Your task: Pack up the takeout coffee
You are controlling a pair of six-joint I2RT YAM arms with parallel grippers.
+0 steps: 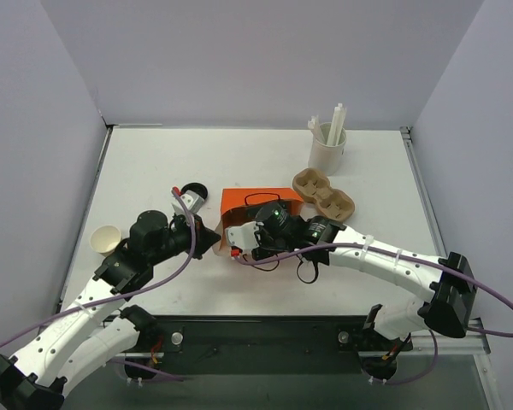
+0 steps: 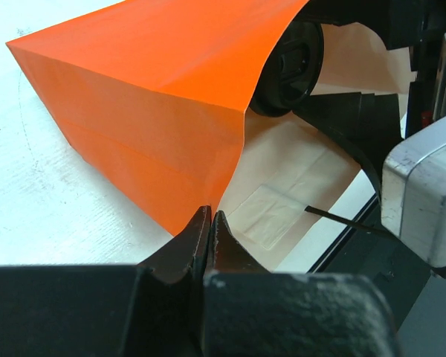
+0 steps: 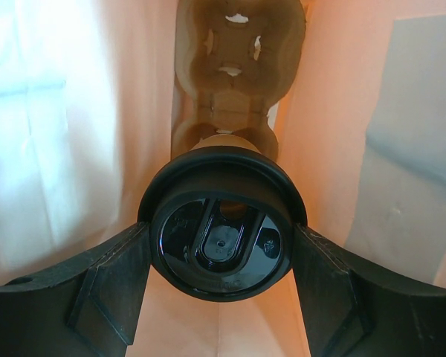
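White table (image 1: 145, 162) bore the orange bag (image 2: 134, 111); my left gripper (image 2: 210, 227) pinched its rim, my right gripper (image 3: 221, 247) clasped the takeout coffee (image 3: 221, 223) inside, release remaining.

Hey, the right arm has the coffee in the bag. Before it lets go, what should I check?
1. Left gripper shut on the rim of the orange bag, holding the mouth open: ok.
2. Right gripper fingers against both sides of the takeout coffee: ok.
3. Black lid on the cup: ok.
4. Coffee inside the bag: ok, bag walls show on both sides in the right wrist view.
5. Cup base resting on something: cannot tell, the lid hides it.
6. Clear of the pulp cup carrier beyond it: cannot tell.
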